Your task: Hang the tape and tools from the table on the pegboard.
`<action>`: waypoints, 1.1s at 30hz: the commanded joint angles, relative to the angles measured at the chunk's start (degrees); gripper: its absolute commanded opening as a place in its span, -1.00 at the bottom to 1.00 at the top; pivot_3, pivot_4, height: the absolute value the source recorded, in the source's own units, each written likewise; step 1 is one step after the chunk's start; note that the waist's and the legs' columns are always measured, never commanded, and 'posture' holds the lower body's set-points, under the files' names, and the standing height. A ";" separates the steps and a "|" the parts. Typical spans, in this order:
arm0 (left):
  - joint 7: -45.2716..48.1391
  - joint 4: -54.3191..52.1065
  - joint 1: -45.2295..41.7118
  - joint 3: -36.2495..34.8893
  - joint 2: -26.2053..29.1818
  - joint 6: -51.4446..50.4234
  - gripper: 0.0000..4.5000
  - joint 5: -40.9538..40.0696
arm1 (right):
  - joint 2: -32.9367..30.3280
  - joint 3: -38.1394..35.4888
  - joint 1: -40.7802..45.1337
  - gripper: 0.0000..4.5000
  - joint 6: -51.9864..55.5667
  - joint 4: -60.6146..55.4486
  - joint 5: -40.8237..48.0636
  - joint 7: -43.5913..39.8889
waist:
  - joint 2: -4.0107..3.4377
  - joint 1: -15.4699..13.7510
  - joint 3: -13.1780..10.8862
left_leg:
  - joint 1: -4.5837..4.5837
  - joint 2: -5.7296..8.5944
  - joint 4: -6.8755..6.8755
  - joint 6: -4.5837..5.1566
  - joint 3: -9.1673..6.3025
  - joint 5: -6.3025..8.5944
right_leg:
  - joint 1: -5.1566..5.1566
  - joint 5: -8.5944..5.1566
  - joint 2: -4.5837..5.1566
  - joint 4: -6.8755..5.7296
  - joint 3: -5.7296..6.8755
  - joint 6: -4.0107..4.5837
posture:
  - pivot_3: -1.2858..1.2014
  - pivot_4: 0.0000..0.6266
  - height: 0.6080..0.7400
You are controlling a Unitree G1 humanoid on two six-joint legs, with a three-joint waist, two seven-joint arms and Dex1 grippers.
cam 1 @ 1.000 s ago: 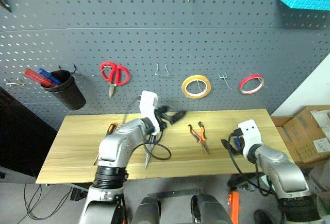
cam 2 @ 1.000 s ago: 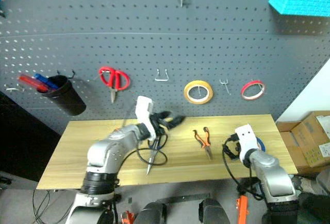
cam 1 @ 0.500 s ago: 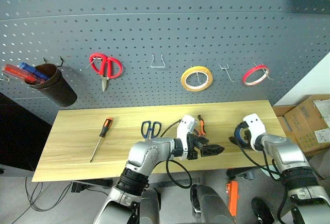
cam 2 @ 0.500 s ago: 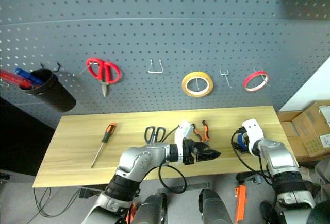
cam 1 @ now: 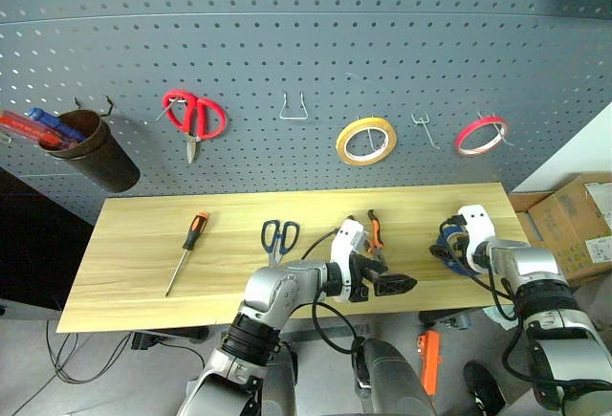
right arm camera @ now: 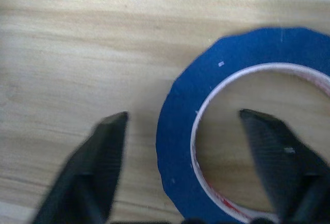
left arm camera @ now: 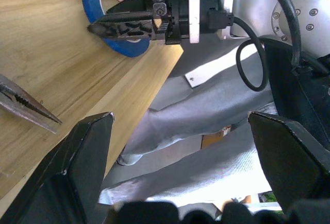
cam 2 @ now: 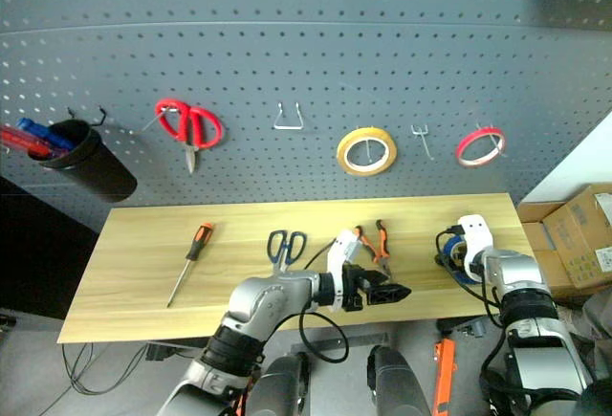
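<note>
Right wrist view looks straight down on the thin blue ring-shaped roll of tape (right arm camera: 206,131), which lies flat on the long light wooden counter (right arm camera: 77,44). The right pincer (right arm camera: 188,157) straddles the ring's left wall: one black finger (right arm camera: 105,147) stands outside the ring over bare wood, the other (right arm camera: 273,152) inside the hole. The fingers are parted with a gap on both sides of the wall, so nothing is gripped yet.

In the left eye view the blue tape (cam 1: 451,253) sits near the counter's right end, just under the right pincer (cam 1: 449,249). The left pincer (cam 1: 394,284) hangs over the front edge of the counter near the middle, pointing to the robot's right, its two fingers spread wide and empty; its wrist view shows the right pincer's fingers (left arm camera: 129,23) at the blue ring.

Just behind the left pincer lie the orange-and-black-handled pliers (cam 1: 373,237). The dark-blue-handled steel scissors (cam 1: 278,238) lie to their left, and the small orange-handled thin-shafted tool (cam 1: 187,251) lies well apart toward the counter's left end.

On the large dark grey pegboard (cam 1: 306,62) hang red-handled scissors (cam 1: 195,118), a yellow roll of tape (cam 1: 366,141), a red roll of tape (cam 1: 481,135) and a dark cup (cam 1: 94,153) holding pens.
</note>
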State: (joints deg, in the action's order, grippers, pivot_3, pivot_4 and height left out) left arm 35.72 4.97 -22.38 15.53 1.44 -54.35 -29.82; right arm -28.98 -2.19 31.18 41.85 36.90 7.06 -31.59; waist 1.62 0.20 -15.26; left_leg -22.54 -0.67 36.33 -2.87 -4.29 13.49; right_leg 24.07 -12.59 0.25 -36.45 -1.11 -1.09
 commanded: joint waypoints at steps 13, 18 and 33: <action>3.54 -3.10 -3.31 -1.72 0.77 3.65 1.00 -0.57 | -0.50 0.01 -22.79 -0.76 6.18 -44.40 -0.41 5.42 | -0.40 -0.11 0.21 | -0.28 0.06 0.03 -0.04 -0.06 -0.01 | 0.43 -0.16 0.05 -0.42 0.03 -0.25 | 0.07 -0.32 1.00; 4.71 -10.89 -0.97 -4.91 3.80 1.00 1.00 -4.52 | -0.41 3.42 -33.48 -0.76 0.95 -63.57 -6.38 11.27 | -0.62 0.59 0.56 | -0.34 0.06 0.06 -0.48 0.01 -0.04 | 0.62 -0.22 0.09 -0.53 -0.06 -0.37 | 0.04 -0.50 1.00; 4.43 -10.18 -6.55 -15.18 7.12 0.35 1.00 -11.87 | 0.92 11.73 -26.34 -0.76 -34.06 -49.67 -24.12 24.73 | -0.17 1.49 6.17 | -0.02 0.21 0.66 -0.65 -0.03 -0.07 | -0.05 -0.20 0.10 -0.46 -0.04 -0.23 | 0.04 -0.89 1.00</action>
State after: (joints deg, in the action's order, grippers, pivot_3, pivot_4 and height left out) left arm 40.10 -5.28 -27.37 1.22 8.89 -55.47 -40.94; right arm -27.99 11.32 2.97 11.83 -14.25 -16.33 -8.26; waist 1.45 1.69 -9.09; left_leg -22.51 -0.46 37.00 -3.52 -4.31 13.41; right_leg 24.00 -12.77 0.35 -36.90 -1.18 -1.32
